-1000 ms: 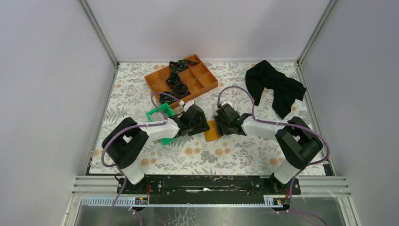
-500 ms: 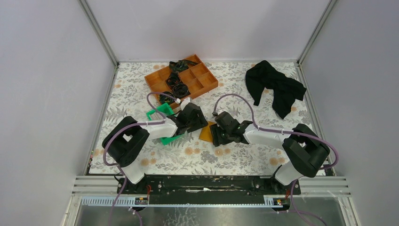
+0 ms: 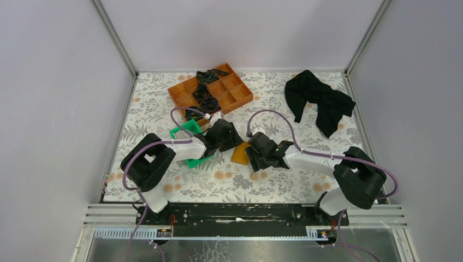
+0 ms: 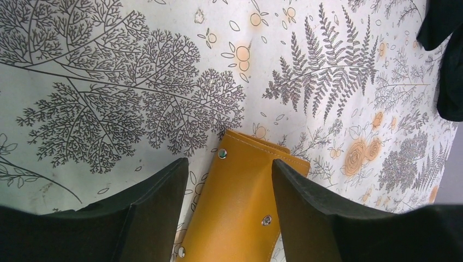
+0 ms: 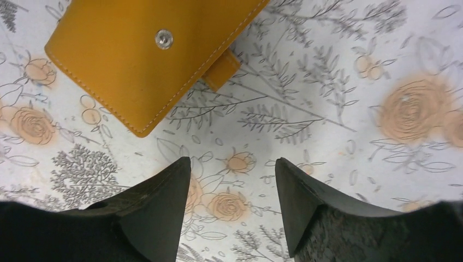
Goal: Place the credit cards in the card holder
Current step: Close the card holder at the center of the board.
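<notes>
1. Just near and right of the orange-tan folding leather-like card holder (image 5: pixel 147 54), the right gripper (image 5: pixel 232 162) is hovering with jaws spread on nothing. The holder is lying beyond its fingertips, off to their left.
2. At the holder itself, lying orange side up on the floral table cover (image 4: pixel 109 82), the long axis is running lengthways through the left jaws' gap.
3. On its far-left side, the left gripper (image 4: pixel 229 162) is straddling it, jaws released, so I judge this arm better placed.
4. Beyond the holder, the whitish credit cards are not showing clearly in any view.
</notes>
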